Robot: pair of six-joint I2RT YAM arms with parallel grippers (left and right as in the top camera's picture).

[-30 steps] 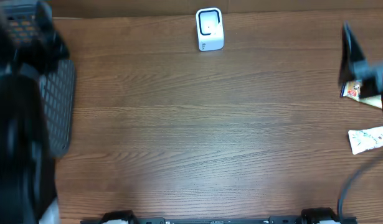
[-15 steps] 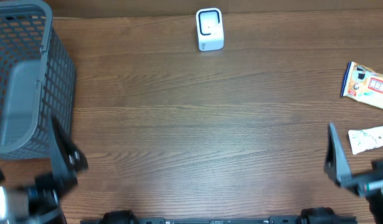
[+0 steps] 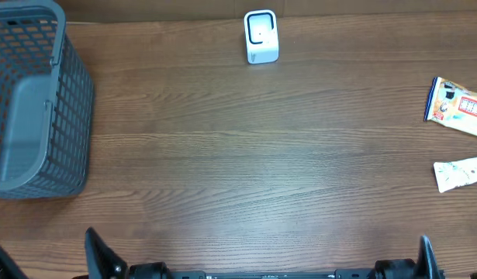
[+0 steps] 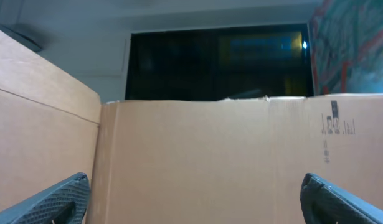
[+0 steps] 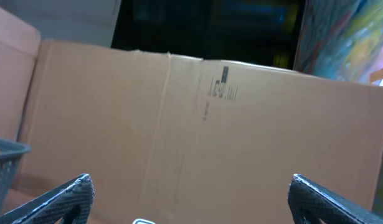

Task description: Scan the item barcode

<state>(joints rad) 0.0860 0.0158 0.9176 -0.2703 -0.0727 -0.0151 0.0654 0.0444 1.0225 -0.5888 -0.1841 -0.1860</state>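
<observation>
On the wooden table (image 3: 238, 155), grey basket (image 3: 36, 101) at 9 o'clock, we judge the snack packet (image 3: 459, 102) at 3 o'clock light, crinkly and slippery (the white sachet (image 3: 461, 173) at 4 o'clock likewise), best pinched at a sealed edge. High at 7 and 5 o'clock, the left gripper (image 4: 194, 193) and right gripper (image 5: 191, 190) point level, jaws wide apart and empty.

left gripper (image 4: 194, 185): jaws wide apart, empty | right gripper (image 5: 191, 183): jaws wide apart, empty | both arms high at front, only fingertips (image 3: 98, 252) show overhead
</observation>
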